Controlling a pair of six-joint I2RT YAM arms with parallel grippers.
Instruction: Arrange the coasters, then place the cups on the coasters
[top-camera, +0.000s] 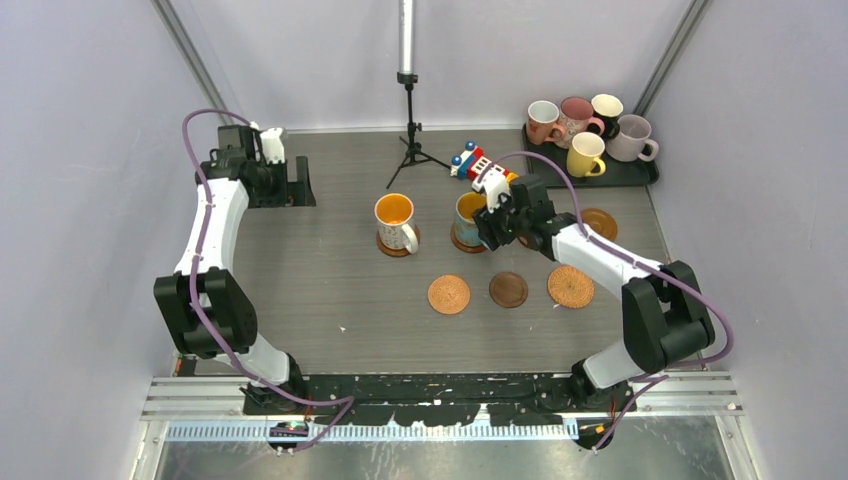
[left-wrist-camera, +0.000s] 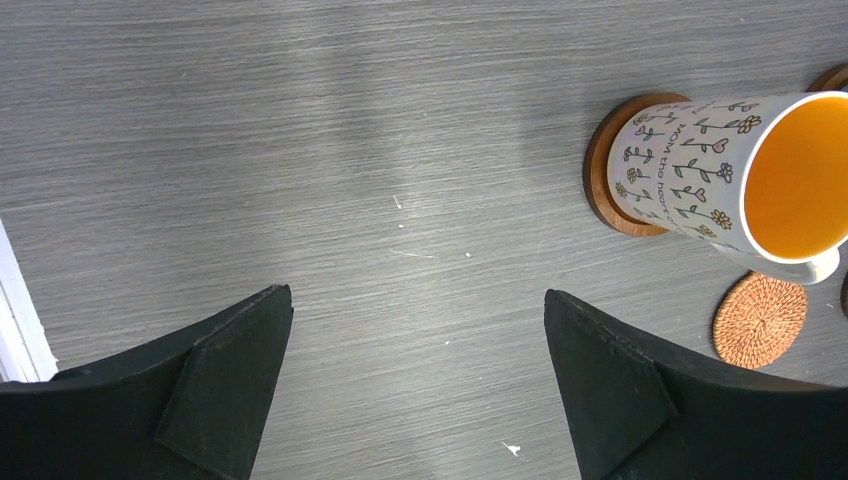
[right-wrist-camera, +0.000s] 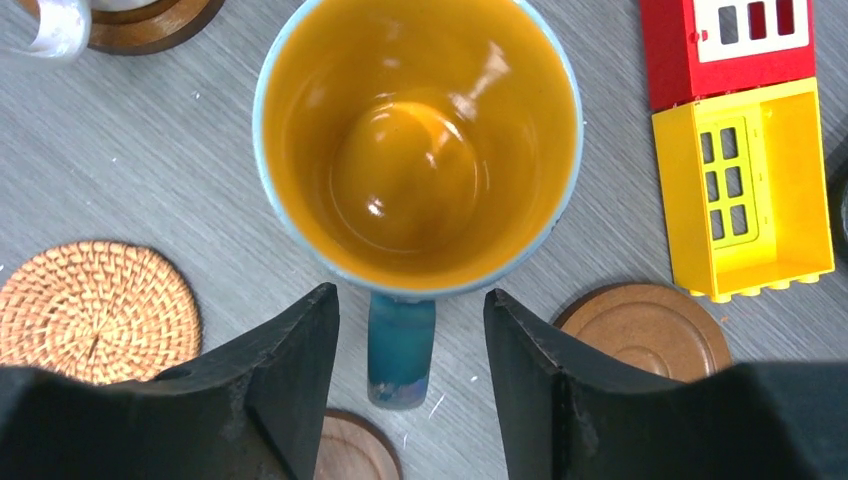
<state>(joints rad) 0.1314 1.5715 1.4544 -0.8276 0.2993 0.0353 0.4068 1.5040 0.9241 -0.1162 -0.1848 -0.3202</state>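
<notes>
While my right hand (right-wrist-camera: 410, 298) hangs released astride the handle of the blue, orange-lined ceramic mug (right-wrist-camera: 420, 140) on its round wooden coaster (top-camera: 465, 248), five more mugs (top-camera: 585, 155) wait in the black tray (top-camera: 640, 173).

I have the left arm (top-camera: 213, 215) stretched far forward along its own side, the forearm rising from a folded elbow, and the left gripper (left-wrist-camera: 416, 295) faces down with its jaws spread wide. The right arm (top-camera: 600, 258) reaches forward and inward, wrist tipped down, and the right gripper (right-wrist-camera: 410, 295) has its jaws parted, gripping nothing.
</notes>
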